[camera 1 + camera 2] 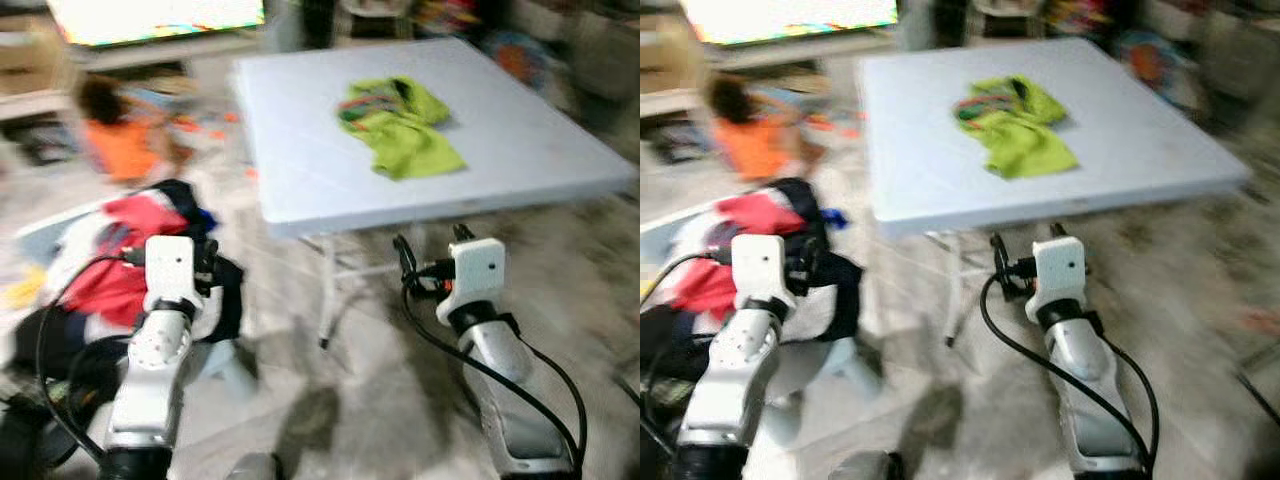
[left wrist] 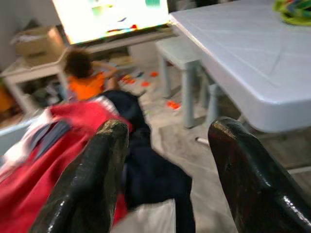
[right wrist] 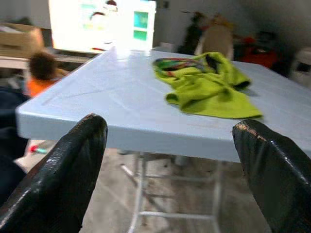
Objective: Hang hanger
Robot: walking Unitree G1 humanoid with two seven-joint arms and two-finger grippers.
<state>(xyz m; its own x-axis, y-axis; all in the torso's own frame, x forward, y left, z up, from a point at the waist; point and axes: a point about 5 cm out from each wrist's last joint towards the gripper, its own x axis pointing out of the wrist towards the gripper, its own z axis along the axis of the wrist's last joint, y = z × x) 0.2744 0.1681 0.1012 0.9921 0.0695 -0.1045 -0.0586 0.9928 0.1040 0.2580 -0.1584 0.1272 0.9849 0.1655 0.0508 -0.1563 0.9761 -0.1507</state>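
Barely begun: both pincers, left pincer (image 2: 165, 179) and right pincer (image 3: 170, 170), hang apart and empty short of the white worktop (image 1: 300, 150), where a green garment (image 1: 400, 125) lies; no hanger can be made out.

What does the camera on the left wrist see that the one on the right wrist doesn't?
The left wrist view shows the pile of clothes, red and dark, and a small stool beside the table. The right wrist view shows the whole green garment lying on the table top, with the table's legs beneath. Both show the pale blue table, the bright screen, a person in orange on the floor, and a pair of open black fingers in front.
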